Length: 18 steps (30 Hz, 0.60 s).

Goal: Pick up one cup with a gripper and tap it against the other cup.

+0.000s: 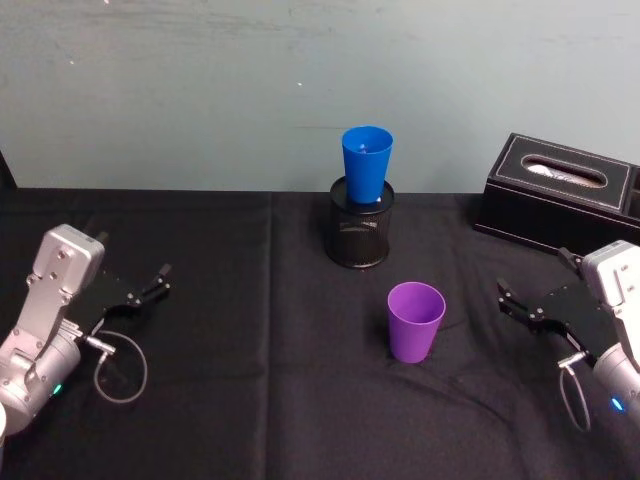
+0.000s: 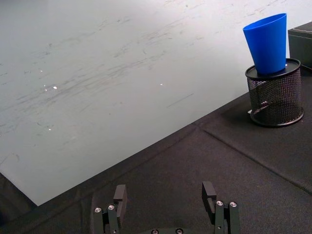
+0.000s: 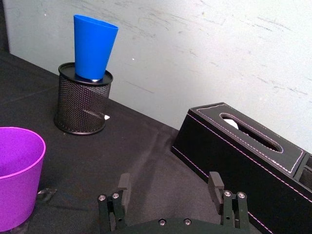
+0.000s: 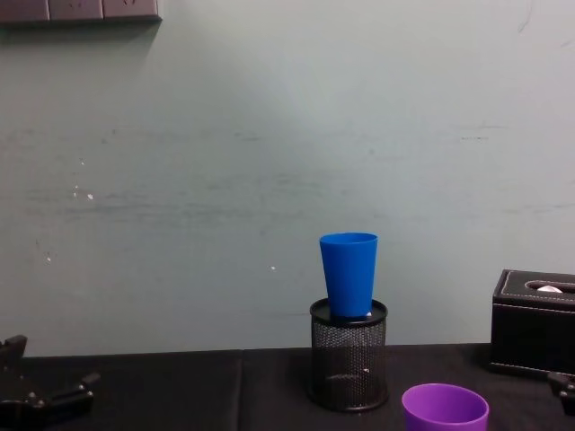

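In the lower left of the head view the left gripper (image 1: 156, 282) hangs just above the black cloth (image 1: 250, 400), a grey cable (image 1: 120, 368) looped below it. Its own wrist view shows what the head view leaves small: the two fingers (image 2: 119, 194) spread wide with nothing between them.

At centre, towards the back of the table, the blue cup (image 1: 366, 165) sits mouth up on the flat, closed top of the black mesh pen holder (image 1: 359, 238). The head view looks down into its mouth; the chest view gives its side, with the tapered body rising clear of the holder's rim.

In front of the holder and a little to the right, apart from it, the purple cup (image 1: 415, 322) stands upright on the cloth, untouched. The chest view catches just its rim and upper wall at the bottom edge, and the right wrist view has it large at the lower left.

At the right edge of the head view the right gripper (image 1: 504, 299) hovers low, near the purple cup but not touching it, fingers parted and empty. Behind it, at the upper right, lies a black tissue box (image 1: 560, 190); the right wrist view shows pale stitching along its edges.

The cloth covers the whole table, with a crease (image 1: 271, 290) running front to back left of centre. Behind it rises a pale grey-green wall (image 1: 200, 80), scuffed and speckled, and the chest view shows a dark strip (image 4: 79, 10) at its upper left
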{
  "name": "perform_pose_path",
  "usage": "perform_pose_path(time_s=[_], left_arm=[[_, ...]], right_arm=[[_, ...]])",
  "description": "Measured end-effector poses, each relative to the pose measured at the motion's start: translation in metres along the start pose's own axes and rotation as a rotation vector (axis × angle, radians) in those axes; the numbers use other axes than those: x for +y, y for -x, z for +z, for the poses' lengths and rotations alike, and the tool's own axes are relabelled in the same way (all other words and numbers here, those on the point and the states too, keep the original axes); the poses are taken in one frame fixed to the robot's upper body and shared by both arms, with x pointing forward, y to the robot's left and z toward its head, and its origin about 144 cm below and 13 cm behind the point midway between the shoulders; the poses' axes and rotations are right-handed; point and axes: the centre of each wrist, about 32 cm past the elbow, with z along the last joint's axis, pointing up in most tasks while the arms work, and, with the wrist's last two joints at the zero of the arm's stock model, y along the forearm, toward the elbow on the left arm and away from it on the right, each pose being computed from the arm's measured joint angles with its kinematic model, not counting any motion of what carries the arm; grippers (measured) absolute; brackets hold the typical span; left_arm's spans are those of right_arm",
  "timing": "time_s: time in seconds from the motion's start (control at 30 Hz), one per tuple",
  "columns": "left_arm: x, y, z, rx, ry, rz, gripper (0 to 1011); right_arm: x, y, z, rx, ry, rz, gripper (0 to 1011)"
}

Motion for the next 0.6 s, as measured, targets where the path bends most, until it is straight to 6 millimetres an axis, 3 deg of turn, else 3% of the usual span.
perform_pose_path(time_s=[0.6], left_arm=[[0.0, 0.0, 0.0, 0.0, 0.0, 0.0, 1011]], right_arm=[[0.0, 0.0, 0.0, 0.0, 0.0, 0.0, 1003]])
